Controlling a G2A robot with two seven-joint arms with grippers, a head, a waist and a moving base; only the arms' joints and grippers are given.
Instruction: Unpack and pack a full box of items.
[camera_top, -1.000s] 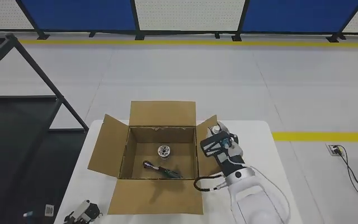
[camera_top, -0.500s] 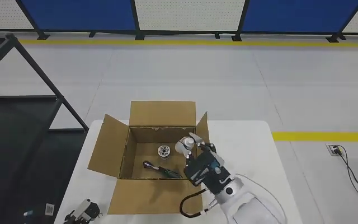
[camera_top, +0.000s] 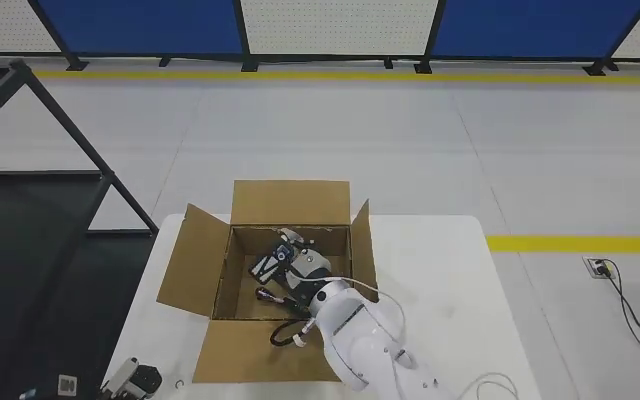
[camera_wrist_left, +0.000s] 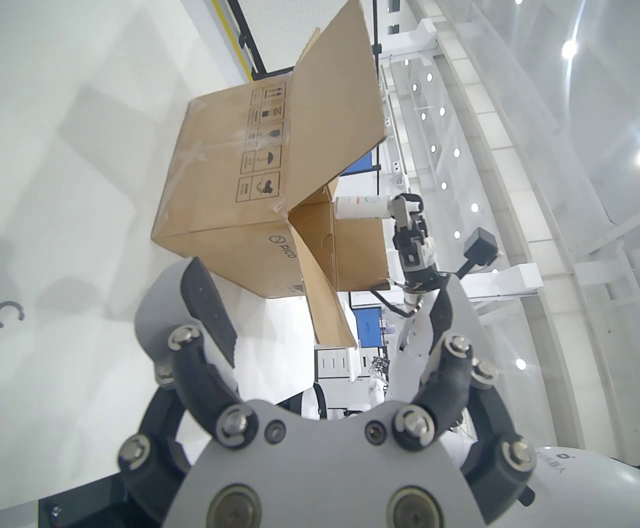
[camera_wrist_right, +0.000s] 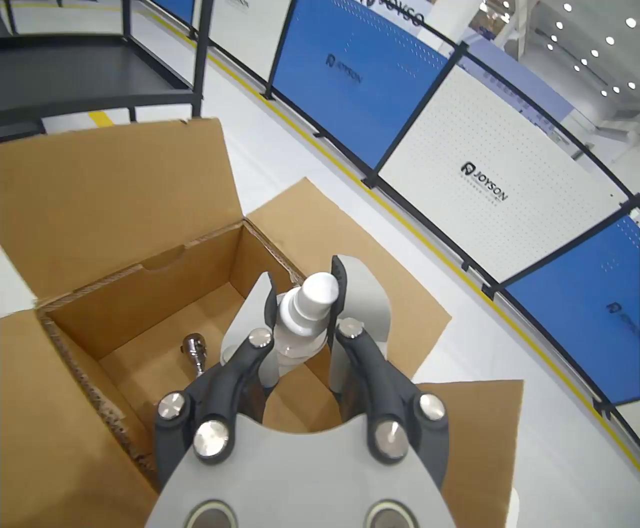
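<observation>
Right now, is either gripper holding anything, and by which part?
Right gripper grips the white bottle at its neck, below the cap. Left gripper holds nothing.

Open brown cardboard box (camera_top: 290, 202): plain tan, with a column of black printed symbols on one outer wall.
Small white plastic bottle (camera_wrist_right: 305, 312): white, cap included.
Right gripper (camera_wrist_right: 305, 280): pale grey fingers, black linkages, silver screws.
Left gripper (camera_wrist_left: 325, 295): the same grey, black and silver.
Chrome ratchet tool (camera_wrist_right: 194, 352): shiny silver head.
White table (camera_top: 440, 290): plain.
Fence panels (camera_top: 140, 25): blue alternating with white dotted pegboard, black frames.
Floor stripe (camera_top: 300, 75): yellow.
</observation>
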